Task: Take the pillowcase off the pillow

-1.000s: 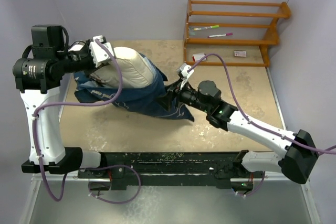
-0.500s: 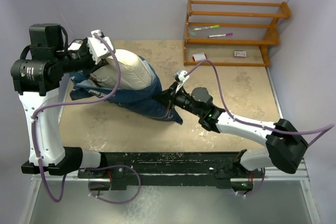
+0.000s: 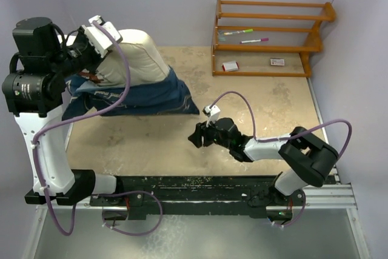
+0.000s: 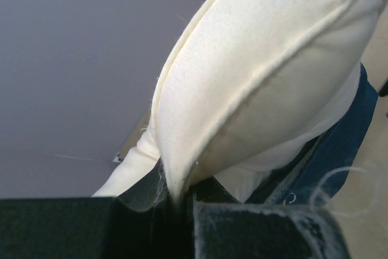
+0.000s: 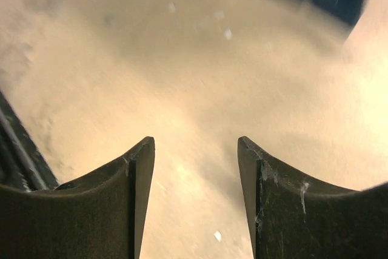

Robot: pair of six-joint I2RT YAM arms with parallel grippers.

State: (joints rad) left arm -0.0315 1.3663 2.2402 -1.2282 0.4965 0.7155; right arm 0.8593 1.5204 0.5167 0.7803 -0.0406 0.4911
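Observation:
The cream pillow (image 3: pixel 136 57) sticks up out of the navy pillowcase (image 3: pixel 154 96) at the table's back left. My left gripper (image 3: pixel 91 59) is shut on the pillow's left edge and holds it raised; the left wrist view shows the pillow (image 4: pixel 254 71) pinched between the jaws at my left gripper (image 4: pixel 179 201), with the pillowcase (image 4: pixel 339 144) lower right. The pillowcase hangs bunched around the pillow's lower half above the table. My right gripper (image 3: pixel 195 136) is open and empty, low over the table, apart from the pillowcase; in the right wrist view my right gripper (image 5: pixel 195 150) has only bare table between its fingertips.
An orange wooden rack (image 3: pixel 270 34) stands at the back right with markers (image 3: pixel 245 31) on its shelf and small cards (image 3: pixel 230 66) beneath. The tan table top (image 3: pixel 260 107) is bounded by purple walls on left, back and right.
My right gripper let go of the pillowcase and drew back towards the near edge. My left gripper lifted the pillow up and to the left, pulling more of it out of the case.

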